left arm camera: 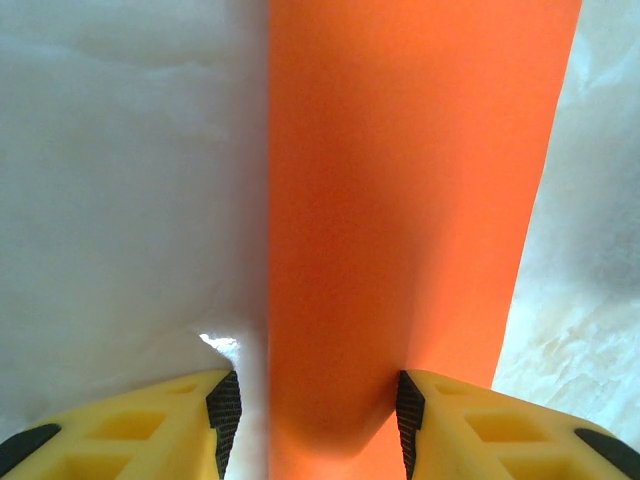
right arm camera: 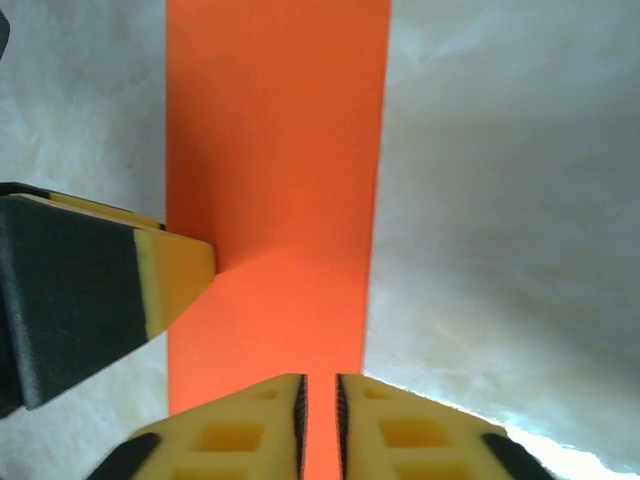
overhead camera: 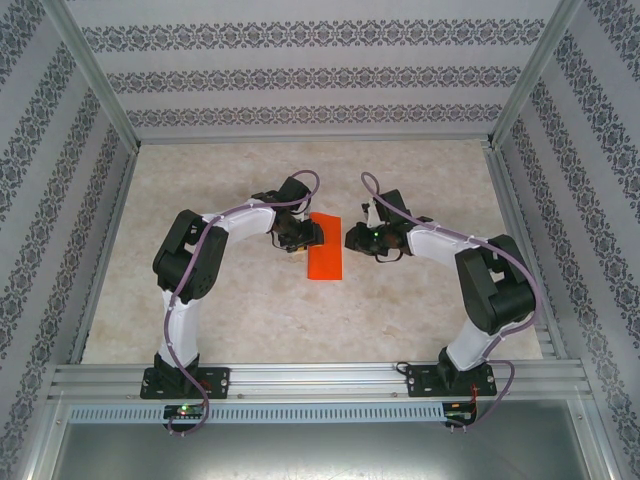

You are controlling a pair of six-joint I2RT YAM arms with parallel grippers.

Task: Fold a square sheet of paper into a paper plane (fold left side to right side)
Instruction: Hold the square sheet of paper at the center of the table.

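Observation:
The square sheet of paper [overhead camera: 325,256] lies flat on the table as a narrow bright orange rectangle, folded in half. My left gripper [overhead camera: 300,235] is at the middle of its left edge. In the left wrist view it [left arm camera: 318,410] stands open and low, straddling the paper's [left arm camera: 400,200] left edge, one fingertip over the table and the other over the orange. My right gripper [overhead camera: 352,238] is by the middle of the right edge. In the right wrist view its jaws [right arm camera: 320,425] are almost together over the paper [right arm camera: 270,180], with only a thin slit and nothing seen between them. A left finger [right arm camera: 175,270] touches the paper there.
The pale marbled tabletop [overhead camera: 250,310] is bordered by an aluminium frame [overhead camera: 300,378] at the near edge and patterned walls [overhead camera: 320,80] at the back and sides. Both arms bend inward toward the table's middle.

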